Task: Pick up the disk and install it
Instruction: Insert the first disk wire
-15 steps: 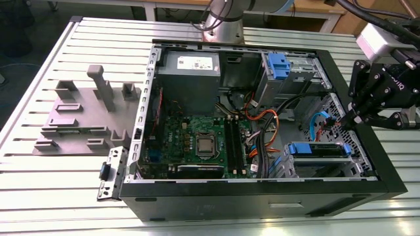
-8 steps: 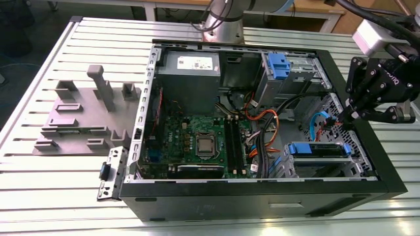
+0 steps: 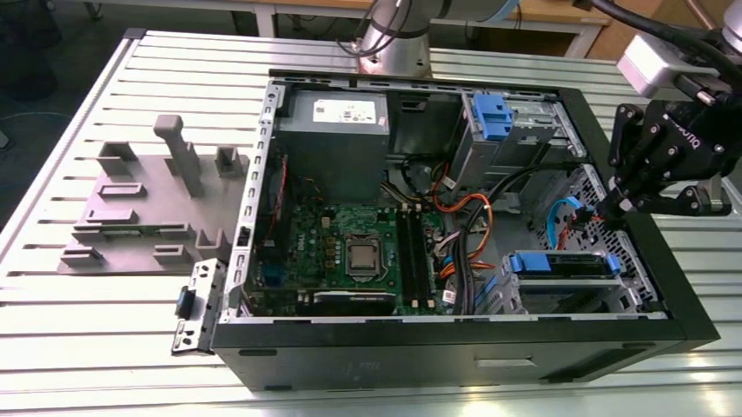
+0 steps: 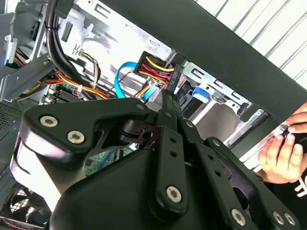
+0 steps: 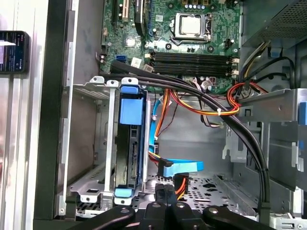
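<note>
You are looking at the grey fixture (image 3: 139, 204) sitting at the exterior view's left and the open computer case (image 3: 464, 347) lying mid-frame. The disk (image 3: 565, 263) is resting inside the drive cage (image 3: 626, 291) at the case's lower right. Further right, the gripper (image 3: 609, 208) is hovering by the case wall, its fingers (image 4: 168, 108) pressing together, pinching nothing you can make out.

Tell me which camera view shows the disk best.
The first wrist view: the disk sits edge-on in its metal cage, close and unblocked. The exterior view shows it small, near a corner of the case. The second wrist view gives at most a blue sliver, too little to tell.
</note>
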### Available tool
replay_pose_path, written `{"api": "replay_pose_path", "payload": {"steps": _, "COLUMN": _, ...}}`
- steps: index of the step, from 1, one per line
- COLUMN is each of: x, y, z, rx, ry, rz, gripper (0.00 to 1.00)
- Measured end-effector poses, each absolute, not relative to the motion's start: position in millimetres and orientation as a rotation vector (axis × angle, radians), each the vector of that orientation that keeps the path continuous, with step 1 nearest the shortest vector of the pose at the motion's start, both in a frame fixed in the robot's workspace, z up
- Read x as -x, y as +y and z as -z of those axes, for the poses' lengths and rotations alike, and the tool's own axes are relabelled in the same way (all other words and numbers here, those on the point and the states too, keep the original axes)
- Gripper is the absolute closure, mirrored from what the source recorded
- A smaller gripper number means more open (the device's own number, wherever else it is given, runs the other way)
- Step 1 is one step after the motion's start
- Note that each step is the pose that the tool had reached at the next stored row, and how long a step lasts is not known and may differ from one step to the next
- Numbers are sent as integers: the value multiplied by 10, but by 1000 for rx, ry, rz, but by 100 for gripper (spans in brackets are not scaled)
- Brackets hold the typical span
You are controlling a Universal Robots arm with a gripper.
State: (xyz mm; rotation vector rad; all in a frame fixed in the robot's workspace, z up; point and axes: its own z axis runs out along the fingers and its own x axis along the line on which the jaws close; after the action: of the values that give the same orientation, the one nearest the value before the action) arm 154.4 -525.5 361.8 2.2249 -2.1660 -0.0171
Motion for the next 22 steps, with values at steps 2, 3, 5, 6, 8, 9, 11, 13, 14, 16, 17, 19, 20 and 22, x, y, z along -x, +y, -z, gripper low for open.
{"api": "replay_pose_path", "payload": {"steps": 2, "x": -1544, "y": -5254, "z": -3619, "rx": -2224, "ry": -2165, "rz": 15, "gripper": 89}}
{"api": "replay_pose_path", "payload": {"steps": 3, "x": -1544, "y": -5255, "z": -3619, "rx": -2224, "ry": -2165, "rz": 15, "gripper": 89}}
{"api": "replay_pose_path", "payload": {"steps": 5, "x": -1546, "y": -5254, "z": -3619, "rx": -2224, "ry": -2161, "rz": 11, "gripper": 89}}
{"api": "replay_pose_path", "payload": {"steps": 6, "x": -1547, "y": -5254, "z": -3619, "rx": -2228, "ry": -2156, "rz": 10, "gripper": 83}}
{"api": "replay_pose_path", "payload": {"steps": 8, "x": -1550, "y": -5255, "z": -3620, "rx": -2242, "ry": -2140, "rz": 8, "gripper": 76}}
{"api": "replay_pose_path", "payload": {"steps": 9, "x": -1555, "y": -5254, "z": -3619, "rx": -2247, "ry": -2134, "rz": 8, "gripper": 76}}
{"api": "replay_pose_path", "payload": {"steps": 11, "x": -1575, "y": -5253, "z": -3616, "rx": -2250, "ry": -2131, "rz": 8, "gripper": 76}}
{"api": "replay_pose_path", "payload": {"steps": 13, "x": -1595, "y": -5250, "z": -3611, "rx": -2251, "ry": -2129, "rz": 7, "gripper": 76}}
{"api": "replay_pose_path", "payload": {"steps": 14, "x": -1604, "y": -5248, "z": -3608, "rx": -2252, "ry": -2128, "rz": 6, "gripper": 76}}
{"api": "replay_pose_path", "payload": {"steps": 16, "x": -1617, "y": -5245, "z": -3599, "rx": -2252, "ry": -2126, "rz": 5, "gripper": 75}}
{"api": "replay_pose_path", "payload": {"steps": 17, "x": -1622, "y": -5244, "z": -3596, "rx": -2252, "ry": -2125, "rz": 4, "gripper": 75}}
{"api": "replay_pose_path", "payload": {"steps": 19, "x": -1631, "y": -5243, "z": -3588, "rx": -2254, "ry": -2121, "rz": 2, "gripper": 69}}
{"api": "replay_pose_path", "payload": {"steps": 20, "x": -1633, "y": -5243, "z": -3585, "rx": -2258, "ry": -2116, "rz": 2, "gripper": 69}}
{"api": "replay_pose_path", "payload": {"steps": 22, "x": -1640, "y": -5243, "z": -3580, "rx": -2266, "ry": -2108, "rz": 1, "gripper": 69}}
